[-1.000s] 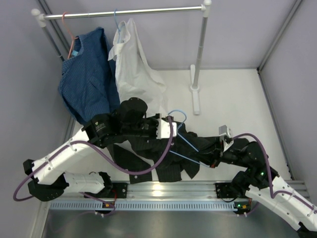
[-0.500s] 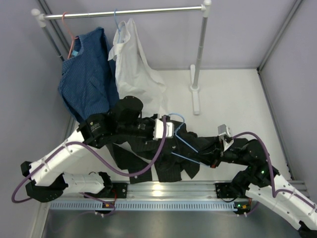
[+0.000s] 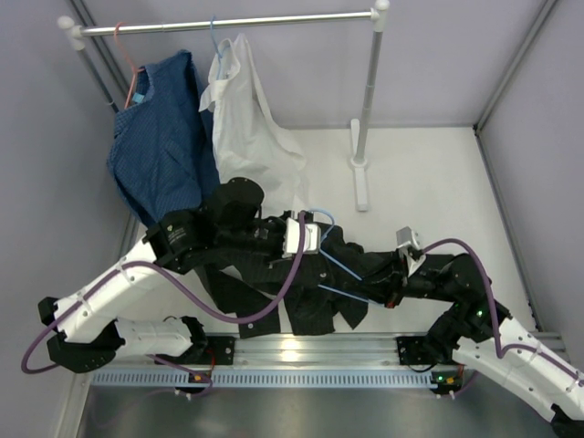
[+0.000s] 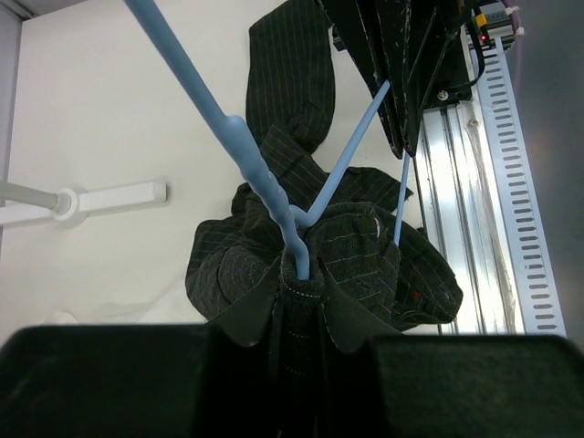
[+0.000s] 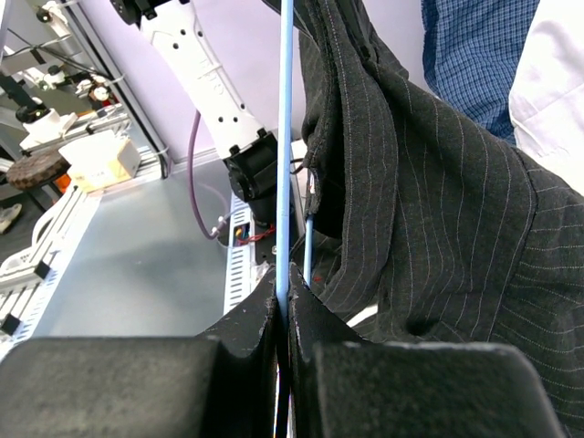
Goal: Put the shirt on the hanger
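The black pinstriped shirt (image 3: 315,306) hangs bunched between my two arms above the white table. The light-blue wire hanger (image 3: 339,264) runs through it, its hook (image 3: 319,217) poking out beside my left wrist. My left gripper (image 3: 317,241) is shut on the shirt's collar (image 4: 301,301), where the hanger's neck (image 4: 260,178) comes out of the fabric. My right gripper (image 3: 390,294) is shut on the hanger's thin lower wire (image 5: 284,182), with the shirt (image 5: 438,219) draped just to its right. The hanger's shoulders are partly in view over the cloth.
A clothes rail (image 3: 228,23) stands at the back, with a blue shirt (image 3: 160,151) on a pink hanger and a white shirt (image 3: 246,128) on a blue hanger. The rail's post and foot (image 3: 361,178) stand on the table. An aluminium rail (image 3: 319,351) runs along the near edge.
Both grippers have drifted slightly, carrying the shirt and hanger along. The hanger's hook has shifted a little left. Both grips are unchanged.
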You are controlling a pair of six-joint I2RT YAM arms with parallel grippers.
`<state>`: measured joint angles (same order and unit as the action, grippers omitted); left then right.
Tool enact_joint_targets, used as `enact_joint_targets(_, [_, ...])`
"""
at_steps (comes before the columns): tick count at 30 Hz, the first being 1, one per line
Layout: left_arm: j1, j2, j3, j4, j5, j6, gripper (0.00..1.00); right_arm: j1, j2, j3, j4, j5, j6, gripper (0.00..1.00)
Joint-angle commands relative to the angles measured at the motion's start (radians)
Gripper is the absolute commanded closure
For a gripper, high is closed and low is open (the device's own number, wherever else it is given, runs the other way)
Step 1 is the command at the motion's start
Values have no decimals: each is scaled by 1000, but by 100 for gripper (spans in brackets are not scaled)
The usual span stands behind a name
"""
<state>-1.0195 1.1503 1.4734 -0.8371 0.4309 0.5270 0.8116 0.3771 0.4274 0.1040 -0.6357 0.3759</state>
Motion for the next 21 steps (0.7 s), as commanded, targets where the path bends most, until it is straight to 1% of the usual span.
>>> enact_joint_targets(1, [-11, -30, -21, 110, 51, -32, 100, 18, 5, 53, 125, 31, 1, 100])
enact_joint_targets(3, [-10, -43, -28, 130, 13, -45, 100, 18, -4, 51, 108, 56, -9, 100])
enact_joint_targets(4, [-10, -52, -44, 139, -30, -47, 100, 18, -10, 48, 86, 83, -15, 91])
enact_joint_targets(6, [-11, -83, -61, 168, -64, -58, 100, 18, -36, 45, 62, 125, -15, 70])
enact_joint_targets(7, [-10, -93, -67, 179, -104, -64, 100, 17, -49, 44, 48, 163, -18, 45])
enact_joint_targets(8, [-11, -116, -85, 190, -131, -80, 100, 18, -62, 43, 11, 185, -20, 28])
enact_joint_targets(9, [-10, -127, -94, 214, -162, -90, 100, 17, -93, 45, -13, 233, -19, 15])
enact_joint_targets(10, [-10, -138, -117, 230, -226, -110, 100, 17, -108, 47, -38, 260, -17, 1])
enact_joint_targets(11, [-10, -158, -128, 248, -263, -123, 100, 17, -144, 45, -87, 290, -11, 0])
enact_joint_targets(12, [-11, -167, -140, 266, -302, -139, 100, 18, -161, 42, -102, 371, 18, 1])
enact_joint_targets(13, [-10, -175, -151, 308, -375, -169, 100, 18, -179, 36, -134, 405, 38, 0])
enact_joint_targets(15, [-11, -190, -186, 348, -446, -199, 100, 17, -229, 4, -148, 464, 102, 0])
enact_joint_targets(17, [-10, -190, -200, 380, -529, -229, 100, 17, -271, -39, -129, 468, 133, 1])
enact_joint_targets(18, [-10, -182, -205, 385, -550, -235, 100, 18, -273, -53, -107, 473, 177, 1])
enact_joint_targets(19, [-10, -179, -205, 391, -566, -251, 100, 17, -264, -64, -75, 469, 204, 7])
enact_joint_targets(21, [-10, -170, -205, 400, -586, -265, 100, 18, -186, -72, -46, 430, 251, 17])
